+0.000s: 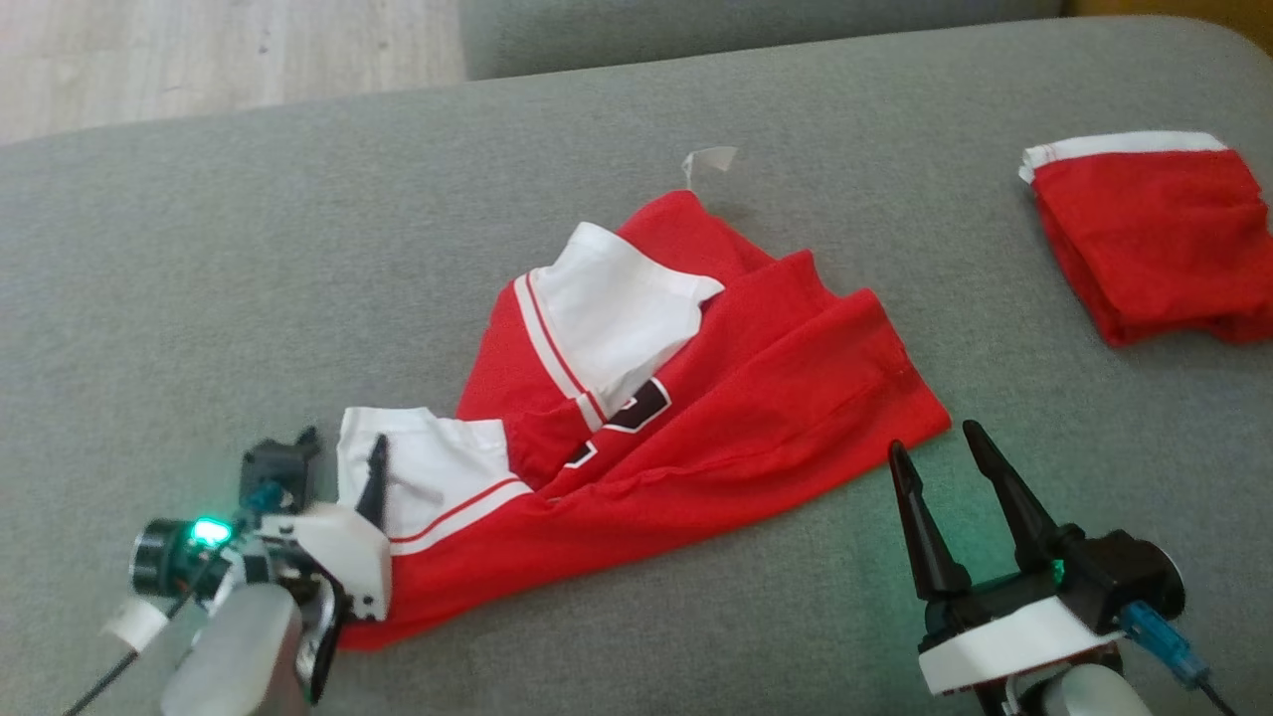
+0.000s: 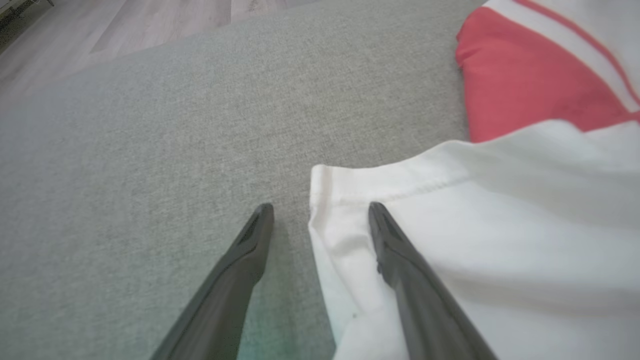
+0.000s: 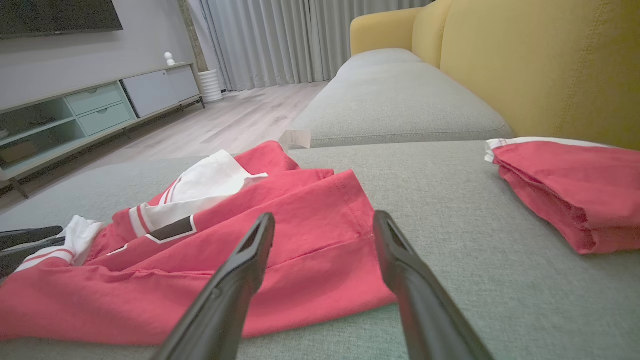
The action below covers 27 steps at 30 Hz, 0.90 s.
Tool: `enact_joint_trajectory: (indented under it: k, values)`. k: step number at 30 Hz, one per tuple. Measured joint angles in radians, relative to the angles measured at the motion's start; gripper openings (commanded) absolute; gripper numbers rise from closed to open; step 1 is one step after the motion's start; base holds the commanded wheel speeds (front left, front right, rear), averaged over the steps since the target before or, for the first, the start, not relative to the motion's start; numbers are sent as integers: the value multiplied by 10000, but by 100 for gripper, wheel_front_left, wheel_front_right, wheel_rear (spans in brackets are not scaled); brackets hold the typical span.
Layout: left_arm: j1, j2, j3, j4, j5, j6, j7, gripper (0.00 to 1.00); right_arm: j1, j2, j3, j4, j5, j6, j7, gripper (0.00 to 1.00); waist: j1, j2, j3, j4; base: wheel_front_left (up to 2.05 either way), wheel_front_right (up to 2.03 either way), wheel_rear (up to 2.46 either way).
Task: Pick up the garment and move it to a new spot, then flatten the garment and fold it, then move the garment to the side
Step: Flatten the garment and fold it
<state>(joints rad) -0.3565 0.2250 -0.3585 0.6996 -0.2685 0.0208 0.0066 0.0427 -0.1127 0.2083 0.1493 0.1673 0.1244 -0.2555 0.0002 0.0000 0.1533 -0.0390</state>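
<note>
Red-and-white jersey (image 1: 696, 398) lies crumpled on the grey sofa cushion (image 1: 298, 249). Left pincer (image 2: 320, 209) is spread astride its white sleeve edge, right pincer (image 1: 935, 440) spread beside the hem corner. Closing here could catch stacked layers, bunching the cloth.

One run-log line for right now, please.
garment: crumpled on sofa, unfolded | left gripper: open, astride white sleeve edge | right gripper: open, empty, at hem | second garment: folded, far right

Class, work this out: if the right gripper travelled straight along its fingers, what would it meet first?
Probably the hemmed corner of the crumpled red-and-white jersey just ahead of the right gripper, though its height is unclear.
</note>
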Motion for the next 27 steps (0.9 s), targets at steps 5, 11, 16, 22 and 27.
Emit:
enact_joint_trajectory:
  k: [5,11,16,22,27]
  values:
    - [-458,121,12,470,10,54,123,100,9,-6,15,-2,0,0,0,100,0,0,133,-232,0,0,0]
    - [-828,295,-290,780,128,-353,740,49,21,-4,63,-2,0,0,0,100,-2,0,108,-306,0,0,0]
    - [-907,236,-314,834,-151,-606,1012,0,52,-4,61,-2,0,0,0,100,-2,0,-37,-261,0,0,0]
    - [-854,238,-207,656,-493,-656,761,0,62,-42,61,17,4,0,0,100,-2,0,-157,-84,0,0,0]
    - [-777,242,-176,-236,-558,-635,393,0,-183,-491,75,564,497,0,0,100,-2,0,-90,225,0,0,0]
